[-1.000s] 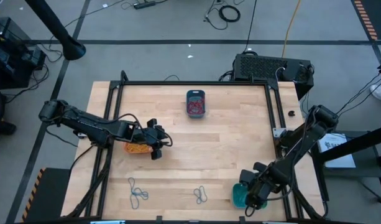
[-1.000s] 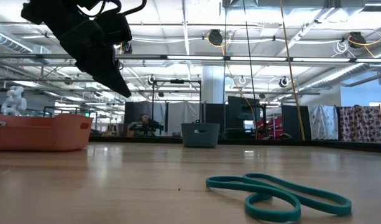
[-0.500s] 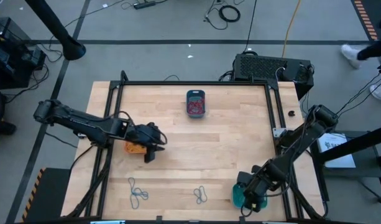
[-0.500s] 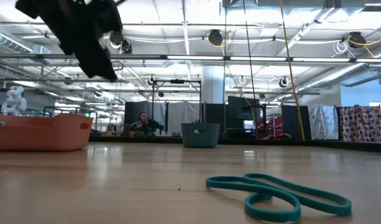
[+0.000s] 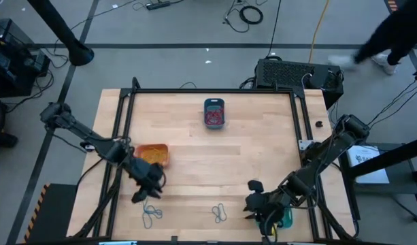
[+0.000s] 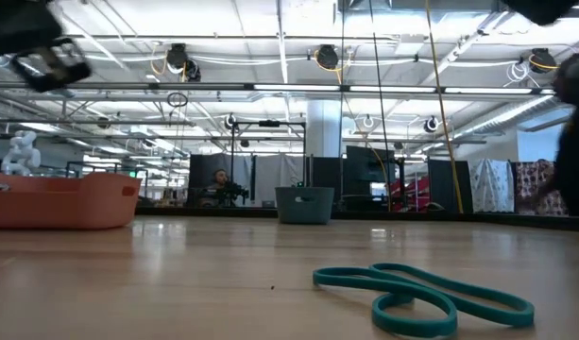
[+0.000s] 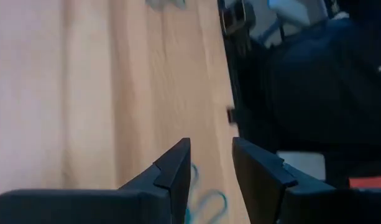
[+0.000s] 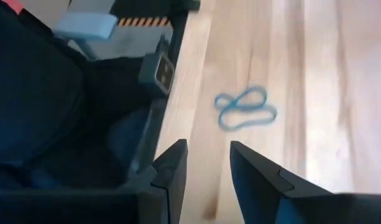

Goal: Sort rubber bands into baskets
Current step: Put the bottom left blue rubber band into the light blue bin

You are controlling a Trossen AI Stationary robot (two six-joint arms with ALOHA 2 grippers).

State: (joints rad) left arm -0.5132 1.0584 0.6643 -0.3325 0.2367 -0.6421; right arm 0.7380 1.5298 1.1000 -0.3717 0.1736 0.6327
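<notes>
Left arm runs in from the table's left edge, elbow bent, reaching toward the near-left corner; left end effector (image 5: 141,192) sits just above a blue rubber band (image 5: 150,213) lying on the table (image 5: 249,153), its fingers narrowly parted and empty in the left wrist view, where a teal loop shows partly hidden behind one fingertip (image 7: 179,163). Orange basket (image 5: 154,154) sits just beyond that end effector, its contents orange and hard to resolve. Narrow dark teal-blue basket (image 5: 213,113) stands at the far centre, holding a reddish tangle of bands; individual loops cannot be made out. A second blue rubber band (image 5: 220,214) lies near the front edge, centre. Right arm folds down from the right side toward the near-right corner; right end effector (image 5: 252,201) hangs beside that band, fingers slightly apart, nothing between them. Turquoise basket (image 5: 284,218) is largely covered by the right arm, only a sliver showing. In the low view a teal band (image 6: 423,297) lies in the foreground.
</notes>
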